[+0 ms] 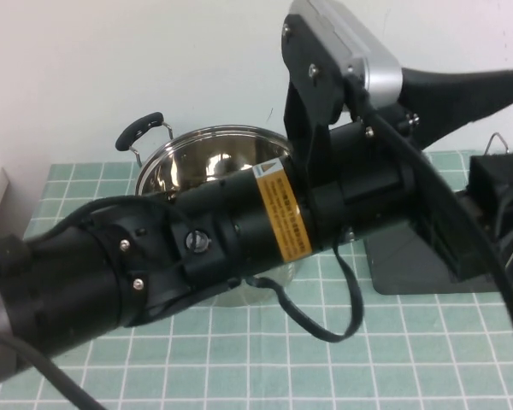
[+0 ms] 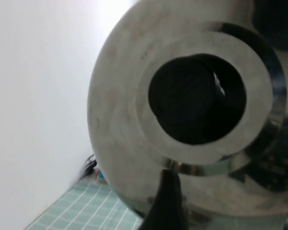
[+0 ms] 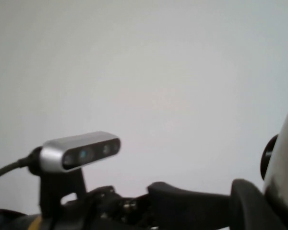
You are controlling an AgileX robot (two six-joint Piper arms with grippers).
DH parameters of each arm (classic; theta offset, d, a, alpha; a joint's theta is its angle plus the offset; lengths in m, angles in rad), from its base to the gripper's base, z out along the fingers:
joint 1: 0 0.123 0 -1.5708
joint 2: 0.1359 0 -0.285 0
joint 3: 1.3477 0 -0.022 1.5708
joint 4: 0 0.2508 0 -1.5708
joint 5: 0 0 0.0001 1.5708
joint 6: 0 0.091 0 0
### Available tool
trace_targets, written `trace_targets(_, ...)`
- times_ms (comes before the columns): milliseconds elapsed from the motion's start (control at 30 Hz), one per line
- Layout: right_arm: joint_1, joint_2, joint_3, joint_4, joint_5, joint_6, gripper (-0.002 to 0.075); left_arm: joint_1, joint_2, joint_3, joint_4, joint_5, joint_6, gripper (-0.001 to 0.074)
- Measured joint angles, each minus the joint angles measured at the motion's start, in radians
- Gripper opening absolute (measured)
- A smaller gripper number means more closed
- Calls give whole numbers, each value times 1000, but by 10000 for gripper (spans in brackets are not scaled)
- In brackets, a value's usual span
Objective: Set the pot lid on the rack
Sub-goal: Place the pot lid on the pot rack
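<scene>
The pot lid (image 2: 182, 120) is lifted off the table, pinched at its rim by the closed right claw (image 2: 169, 184) near the rack (image 1: 436, 265) at the right edge, not yet racked; the right claw is partly seen.

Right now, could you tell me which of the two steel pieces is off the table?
The pot lid, the disc with the black knob, gripped by the right gripper; the two-handled pot stands on the table. Right gripper partly in view.
</scene>
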Motion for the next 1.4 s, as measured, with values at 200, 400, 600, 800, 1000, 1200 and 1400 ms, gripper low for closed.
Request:
trace_targets(200, 0, 159, -3, 0, 9, -81, 46, 86, -53, 0, 331, 125, -271, 190)
trace_targets(400, 0, 459, -78, 0, 88, -234, 46, 179, -133, 0, 796, 166, -760, 24)
trace_targets(600, 0, 767, -192, -2, 201, -315, 45, 197, -187, 0, 1007, 160, -935, 9)
trace_targets(800, 0, 923, -264, -2, 212, -333, 45, 199, -196, 20, 1026, 160, -952, 8)
trace_targets(1000, 0, 1028, -271, -26, 182, -358, 45, 199, -197, 56, 1029, 166, -960, 8)
trace_targets(1200, 0, 1103, -271, -76, 159, -372, 45, 199, -197, 87, 1029, 184, -965, 8)
trace_targets(1400, 0, 1130, -273, -101, 102, -379, 59, 199, -197, 111, 1029, 194, -965, 8)
